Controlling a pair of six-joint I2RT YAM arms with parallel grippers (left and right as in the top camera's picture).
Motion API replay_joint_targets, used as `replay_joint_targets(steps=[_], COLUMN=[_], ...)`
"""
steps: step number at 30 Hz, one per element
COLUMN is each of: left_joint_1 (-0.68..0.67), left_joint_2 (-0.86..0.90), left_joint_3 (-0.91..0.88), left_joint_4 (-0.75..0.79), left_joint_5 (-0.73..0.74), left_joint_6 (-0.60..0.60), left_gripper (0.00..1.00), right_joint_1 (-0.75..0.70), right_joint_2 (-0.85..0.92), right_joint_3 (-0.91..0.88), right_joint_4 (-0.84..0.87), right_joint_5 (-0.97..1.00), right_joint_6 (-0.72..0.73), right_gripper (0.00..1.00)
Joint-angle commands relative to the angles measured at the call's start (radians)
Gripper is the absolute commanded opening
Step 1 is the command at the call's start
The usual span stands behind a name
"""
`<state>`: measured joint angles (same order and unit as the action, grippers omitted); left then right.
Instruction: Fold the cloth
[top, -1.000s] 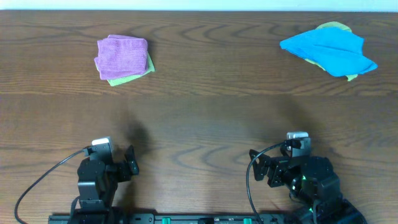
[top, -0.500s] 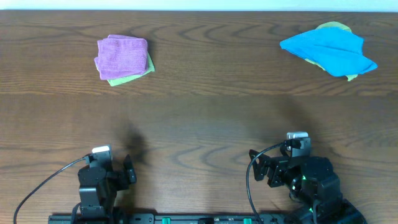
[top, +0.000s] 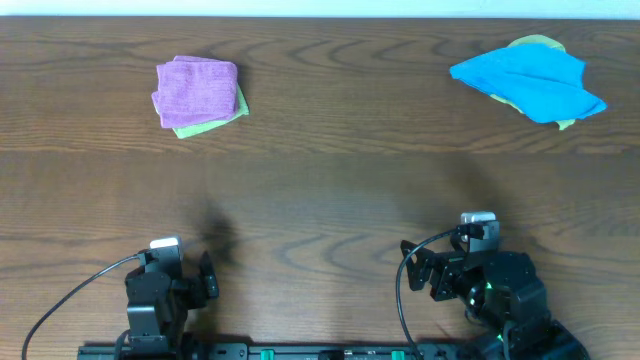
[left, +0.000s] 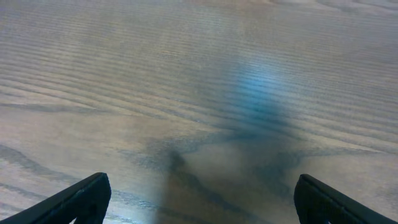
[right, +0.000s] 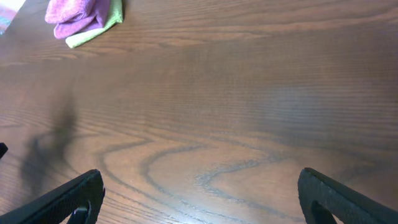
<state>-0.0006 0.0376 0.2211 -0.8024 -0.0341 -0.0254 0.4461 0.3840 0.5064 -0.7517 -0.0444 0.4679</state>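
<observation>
The purple cloth (top: 195, 89) lies folded into a small square at the far left of the table, on top of a yellow-green cloth (top: 208, 124). It also shows at the top left of the right wrist view (right: 78, 14). My left gripper (top: 209, 275) is open and empty near the front edge, far from the cloth; its view shows only bare wood between the fingers (left: 199, 199). My right gripper (top: 418, 268) is open and empty at the front right, over bare wood (right: 199, 199).
A bright blue cloth (top: 530, 82) lies crumpled at the far right over another yellow-green cloth (top: 538, 43). The wooden table (top: 330, 190) stretches between the cloths and the arms.
My left arm has drawn back toward the front edge of the table. The right arm and the cloths have not moved.
</observation>
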Motion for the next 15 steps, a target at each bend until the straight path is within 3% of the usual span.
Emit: replay_joint_targets(steps=[1,15], left_joint_1=[0.000,0.000], left_joint_2=[-0.018,-0.034], left_joint_3=[-0.005,-0.005], left_joint_4=[-0.055,-0.057], left_joint_5=[-0.021,-0.021], left_joint_6=[0.026,0.026], left_gripper=[0.95,0.95], right_joint_1=[-0.009,-0.009], right_joint_2=[-0.006,-0.006], right_joint_3=[-0.003,-0.003], right_joint_4=[-0.002,-0.002], right_joint_5=[0.011,0.011], right_joint_6=[0.018,0.018], right_gripper=[0.99,0.99])
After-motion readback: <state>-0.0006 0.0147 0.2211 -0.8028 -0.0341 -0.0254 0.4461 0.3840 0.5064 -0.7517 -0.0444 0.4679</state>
